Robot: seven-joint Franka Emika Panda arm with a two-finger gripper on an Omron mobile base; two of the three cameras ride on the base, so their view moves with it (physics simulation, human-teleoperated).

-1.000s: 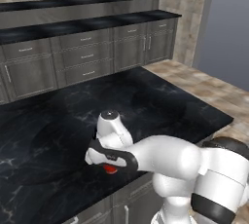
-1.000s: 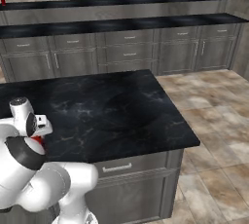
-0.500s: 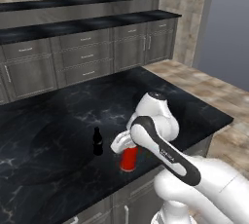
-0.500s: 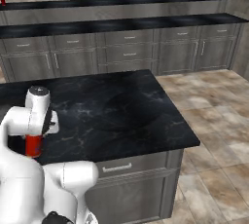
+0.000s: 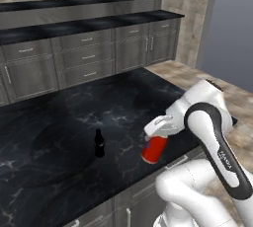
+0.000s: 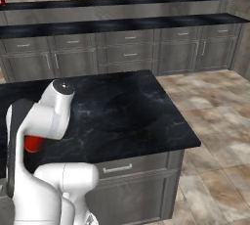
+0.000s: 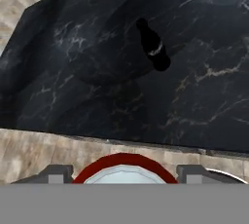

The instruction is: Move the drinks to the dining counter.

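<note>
My gripper (image 5: 156,138) is shut on a red can (image 5: 154,149) and holds it slightly tilted above the front edge of the black island top. In the hand view the can's silvery top (image 7: 124,173) sits between the two fingers (image 7: 56,174). From the right base view part of the red can (image 6: 33,143) peeks out behind my forearm. A small slim dark bottle (image 5: 99,143) stands upright on the island to the left of the can, seen from above as the bottle (image 7: 153,48). The dining counter (image 5: 89,24) runs along the back wall, two-level with a raised ledge (image 6: 122,1).
The black-topped island (image 6: 128,107) lies under the arm, its front edge close to the can. A small red thing (image 6: 3,2) sits at the far left of the ledge. Tiled floor (image 6: 215,121) opens to the right of the island.
The arm has swung to the right with the red can, carrying it from mid-island to the front edge. The dark bottle, earlier hidden by the arm, now stands in plain view.
</note>
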